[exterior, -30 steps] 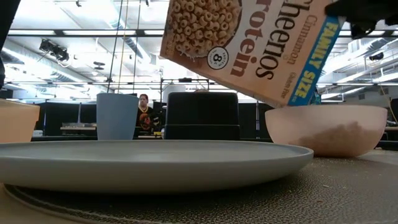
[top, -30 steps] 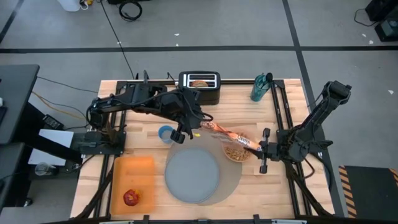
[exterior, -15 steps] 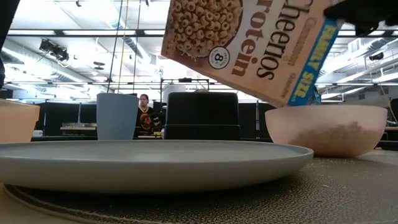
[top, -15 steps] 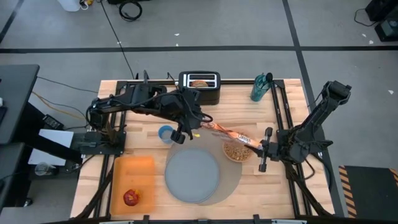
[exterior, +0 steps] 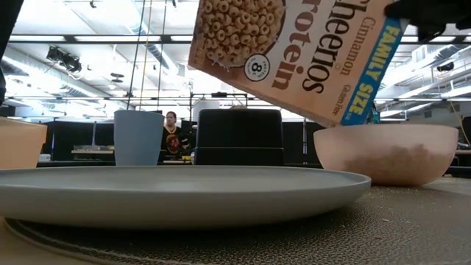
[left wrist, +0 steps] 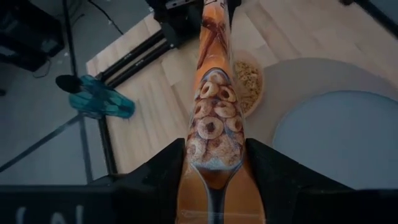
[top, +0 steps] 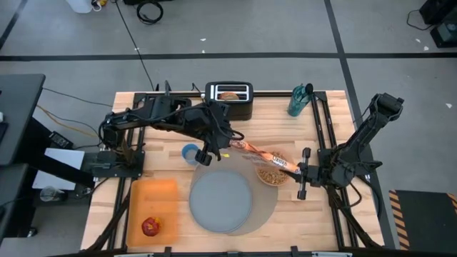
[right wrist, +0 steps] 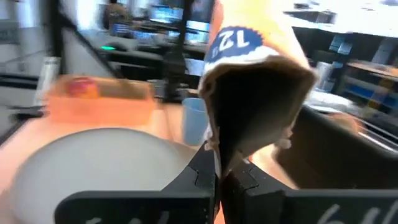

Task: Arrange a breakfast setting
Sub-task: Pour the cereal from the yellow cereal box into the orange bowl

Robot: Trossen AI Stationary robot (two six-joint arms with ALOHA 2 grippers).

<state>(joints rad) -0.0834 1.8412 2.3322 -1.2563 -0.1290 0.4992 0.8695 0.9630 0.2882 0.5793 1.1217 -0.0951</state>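
A Cheerios cereal box (top: 261, 155) hangs tilted over the translucent pink bowl (top: 272, 173), held at both ends. The left end effector (top: 227, 145) is clamped on the upper end of the box, its two dark fingers (left wrist: 163, 169) pressing the narrow sides in the left wrist view. The right end effector (top: 300, 171) is shut on the opened lower end, which appears to sit just above the bowl's rim, though the exact gap is hard to judge.

The bowl holds brown cereal and stands on the right edge of the large round grey mat (top: 265, 205). The blue-grey plate (top: 220, 201) lies on the mat to the bowl's left, near it. The small blue cup (top: 190, 153) stands on the wooden surface (top: 171, 135) just beyond the plate, under the left arm. The red apple (top: 150, 227) rests in the orange bin (top: 151, 193) at the front left. A bagel (top: 229, 93) sits in the black toaster (top: 230, 102) at the back.
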